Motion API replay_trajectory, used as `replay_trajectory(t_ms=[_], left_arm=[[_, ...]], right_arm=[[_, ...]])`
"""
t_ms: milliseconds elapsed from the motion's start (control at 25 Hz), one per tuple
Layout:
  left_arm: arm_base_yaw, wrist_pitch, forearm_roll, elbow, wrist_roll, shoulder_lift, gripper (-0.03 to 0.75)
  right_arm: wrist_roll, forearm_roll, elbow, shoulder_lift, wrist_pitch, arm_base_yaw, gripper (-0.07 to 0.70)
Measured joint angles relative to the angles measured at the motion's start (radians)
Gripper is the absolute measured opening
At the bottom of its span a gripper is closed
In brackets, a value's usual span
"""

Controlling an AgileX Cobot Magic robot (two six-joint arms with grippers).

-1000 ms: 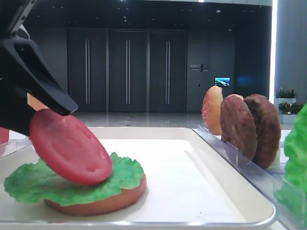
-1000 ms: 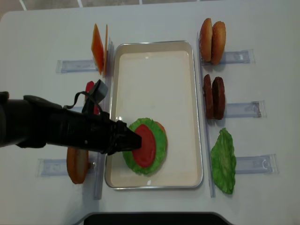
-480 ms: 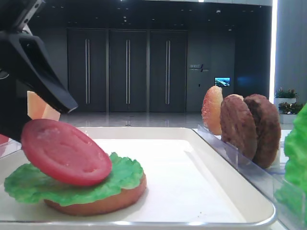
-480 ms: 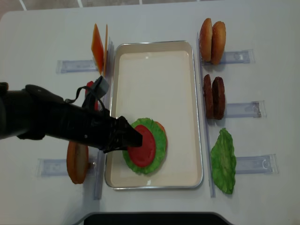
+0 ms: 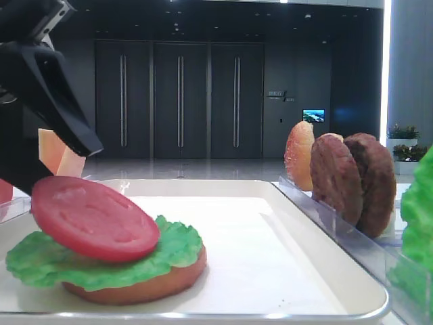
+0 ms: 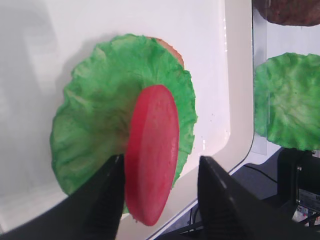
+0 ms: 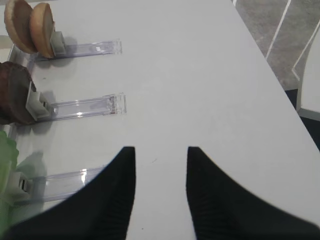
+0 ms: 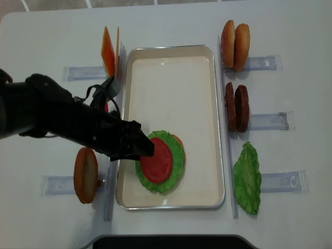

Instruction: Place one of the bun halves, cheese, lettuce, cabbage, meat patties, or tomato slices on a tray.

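No readable writing shows. The tomato slice (image 8: 156, 164) lies on the lettuce (image 8: 176, 153) in the tray (image 8: 171, 52); the left hand (image 6: 159, 200) straddles it, fingers apart. The right hand (image 7: 161, 155) hangs apart over the bench (image 7: 200, 75).

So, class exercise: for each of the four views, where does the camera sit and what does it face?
Exterior high: tray level, facing the tomato slice; left end effector shows.
Realsense: overhead, looking down on the tray; left arm shows.
Left wrist: behind its fingers, facing the lettuce.
Right wrist: facing bare table; right end effector shows.
Shared: the tomato slice appears in three views.
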Motion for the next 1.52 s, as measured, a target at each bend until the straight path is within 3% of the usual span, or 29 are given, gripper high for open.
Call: replay_trajectory(t_ms=[680, 960, 1080, 1200, 1400, 1520], left_arm=[[0.0, 0.0, 0.128, -0.034, -0.148, 0.0, 0.363], [0.0, 0.033, 0.143, -0.091, -0.174, 0.0, 0.363], [0.0, 0.063, 0.181, -0.142, -0.202, 0.0, 0.363], [0.0, 0.111, 0.322, -0.224, -0.304, 0.0, 0.363], [0.004, 0.251, 0.644, -0.412, -0.5, 0.0, 0.363], [0.04, 0.342, 0.739, -0.525, -0.55, 0.0, 0.363]], right_arm=[[0.0, 0.0, 0.0, 0.0, 0.0, 0.0, 0.244], [0.0, 0.0, 0.0, 0.0, 0.0, 0.0, 0.244], [0.0, 0.0, 0.0, 0.0, 0.0, 0.0, 0.244], [0.0, 0.0, 0.0, 0.0, 0.0, 0.0, 0.244], [0.0, 0.0, 0.0, 0.0, 0.0, 0.0, 0.244], [0.0, 0.0, 0.0, 0.0, 0.0, 0.0, 0.244]])
